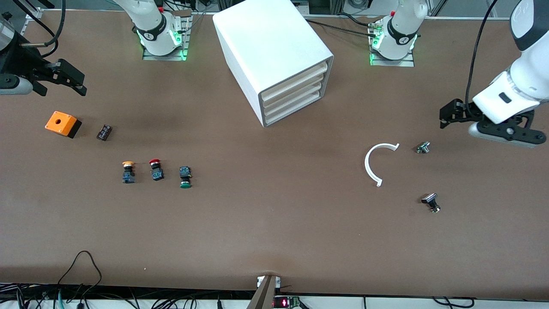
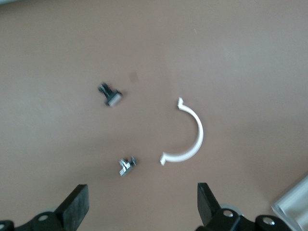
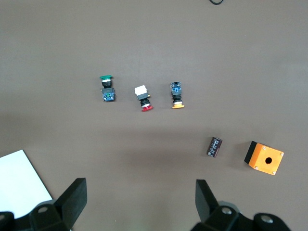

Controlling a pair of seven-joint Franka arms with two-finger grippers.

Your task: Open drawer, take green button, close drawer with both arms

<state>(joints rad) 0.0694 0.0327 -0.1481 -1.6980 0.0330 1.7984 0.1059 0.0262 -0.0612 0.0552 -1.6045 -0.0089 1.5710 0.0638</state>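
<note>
The cabinet (image 1: 274,56) was seen as a big white rectangular box on the brown table (image 1: 274,231), between the two arm bases, with cream-fronted drawers stacked in its open face; the drawer (image 1: 292,112), the lowest of them, was shut flush with the others. The button (image 1: 185,177) lay on its side on the table, toward the right arm's end and nearer the front camera than the cabinet, its round green cap pointing toward that camera and its black-and-blue blocky body behind the cap. Beside it lay the red-capped pushbutton (image 1: 156,169) and the orange-capped pushbutton (image 1: 128,171). The right gripper (image 1: 70,79) was held over the table near an orange box (image 1: 62,123), fingers spread wide and empty. The left gripper (image 1: 448,112) was held near a white curved piece (image 1: 374,165), fingers likewise wide apart, nothing gripped.
</note>
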